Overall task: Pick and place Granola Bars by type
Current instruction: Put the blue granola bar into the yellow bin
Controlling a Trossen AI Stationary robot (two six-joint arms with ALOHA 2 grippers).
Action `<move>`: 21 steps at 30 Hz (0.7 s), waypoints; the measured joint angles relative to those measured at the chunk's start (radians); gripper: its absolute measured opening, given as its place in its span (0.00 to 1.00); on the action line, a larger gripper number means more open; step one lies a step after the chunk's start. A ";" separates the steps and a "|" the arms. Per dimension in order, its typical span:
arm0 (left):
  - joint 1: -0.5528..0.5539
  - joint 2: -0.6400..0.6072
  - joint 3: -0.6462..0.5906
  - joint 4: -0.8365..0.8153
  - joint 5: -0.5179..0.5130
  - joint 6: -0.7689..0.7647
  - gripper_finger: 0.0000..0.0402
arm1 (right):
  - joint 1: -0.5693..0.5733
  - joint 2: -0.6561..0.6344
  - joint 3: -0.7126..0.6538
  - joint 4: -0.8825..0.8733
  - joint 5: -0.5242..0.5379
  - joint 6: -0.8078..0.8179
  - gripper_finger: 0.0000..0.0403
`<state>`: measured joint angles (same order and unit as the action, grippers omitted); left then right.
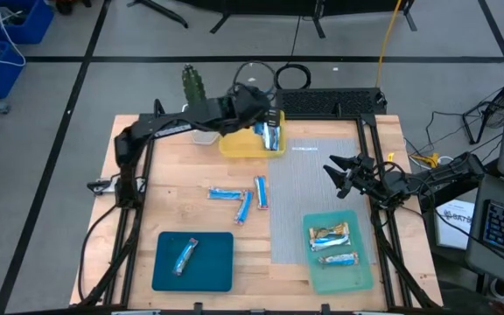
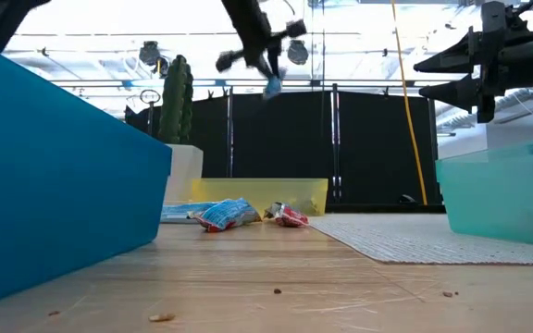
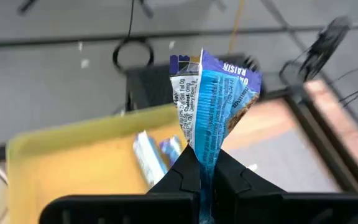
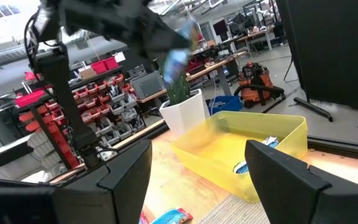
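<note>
The sorting is judged partly done: 1 blue bar (image 1: 185,255) lies in the dark teal tray (image 1: 217,271) at 7 o'clock, tan and blue bars (image 1: 331,236) in the light teal tray (image 1: 361,276) at 5 o'clock, and 3 blue bars (image 1: 241,199) are left on the table (image 1: 178,210) near centre. Another blue-and-white bar (image 3: 211,106) is clamped in the closed left gripper (image 3: 202,180) above the yellow tray (image 1: 234,149) at 12 o'clock, where blue bars already lie. The right gripper (image 1: 338,172) is held part open and empty at 3 o'clock.

My overhead view is evenly and brightly lit, with only soft shadows under my arms on the table (image 1: 191,219). From table height the room's ceiling lights glare white behind me, and the near teal tray (image 2: 54,176) is a soft blur. My left wrist camera holds the blue bar (image 3: 213,99) sharp while the yellow tray (image 3: 73,162) behind it smears. My right wrist view blurs my other arm.
</note>
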<state>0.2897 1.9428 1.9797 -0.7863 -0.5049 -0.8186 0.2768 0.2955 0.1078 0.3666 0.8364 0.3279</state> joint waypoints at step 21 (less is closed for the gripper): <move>0.089 0.257 -0.002 -0.025 0.090 -0.067 0.03 | 0.000 0.000 0.000 0.001 0.000 0.000 0.62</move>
<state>0.3786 2.1998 1.9778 -0.8113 -0.4144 -0.8857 0.2764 0.2958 0.1078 0.3677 0.8364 0.3279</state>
